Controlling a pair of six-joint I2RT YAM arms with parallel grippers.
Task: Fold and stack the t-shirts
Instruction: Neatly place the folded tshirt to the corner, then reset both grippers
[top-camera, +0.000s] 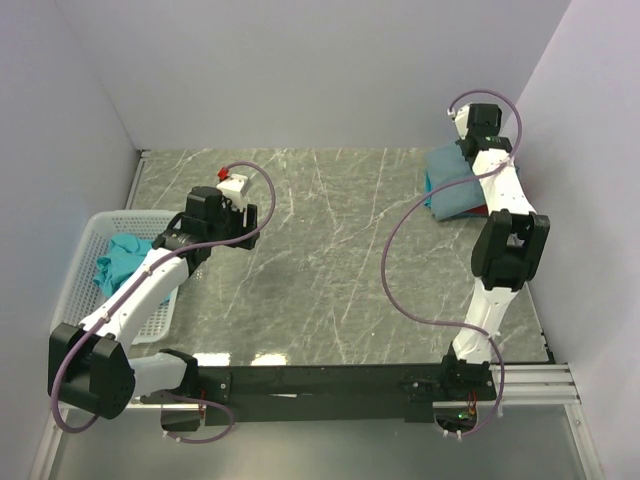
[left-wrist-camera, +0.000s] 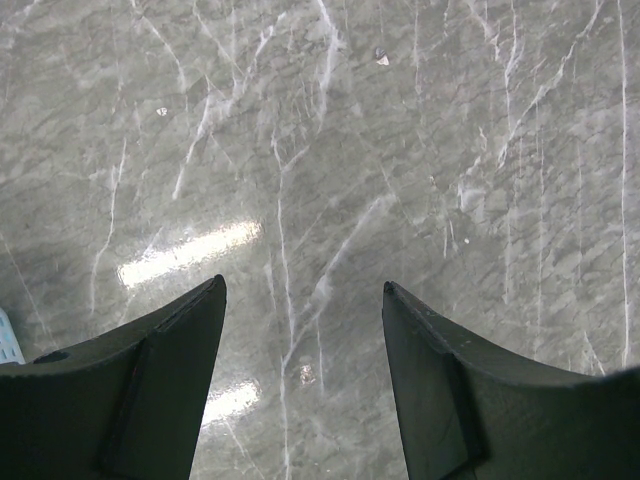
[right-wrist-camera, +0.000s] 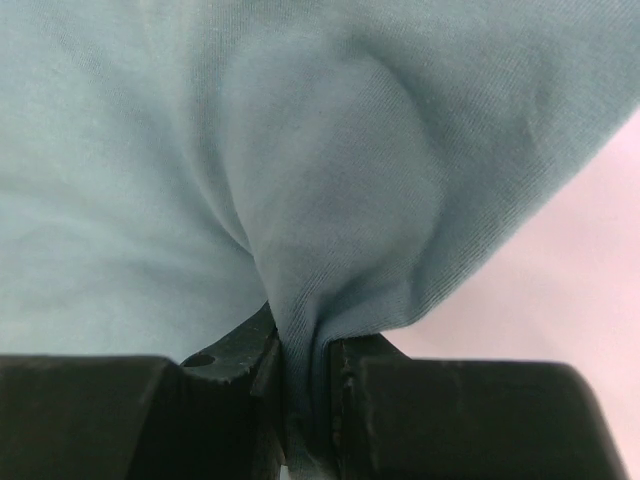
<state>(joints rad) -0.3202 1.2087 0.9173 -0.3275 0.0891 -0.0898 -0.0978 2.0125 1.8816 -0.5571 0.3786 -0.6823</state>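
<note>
A slate blue-grey t-shirt (top-camera: 458, 190) lies folded at the far right of the marble table, with a sliver of a red one (top-camera: 483, 212) showing under its near edge. My right gripper (top-camera: 468, 150) is at its far edge, by the back wall. In the right wrist view it (right-wrist-camera: 305, 375) is shut on a pinched fold of that blue-grey fabric (right-wrist-camera: 300, 150). A teal t-shirt (top-camera: 122, 258) lies crumpled in the white basket (top-camera: 100, 222) on the left. My left gripper (top-camera: 248, 217) hovers right of the basket, open (left-wrist-camera: 305, 290) over bare marble, nothing between its fingers.
The white basket stands at the table's left edge against the side wall. Walls close in the table at the back, left and right. The right arm's purple cable loops out over the middle right of the table (top-camera: 320, 250).
</note>
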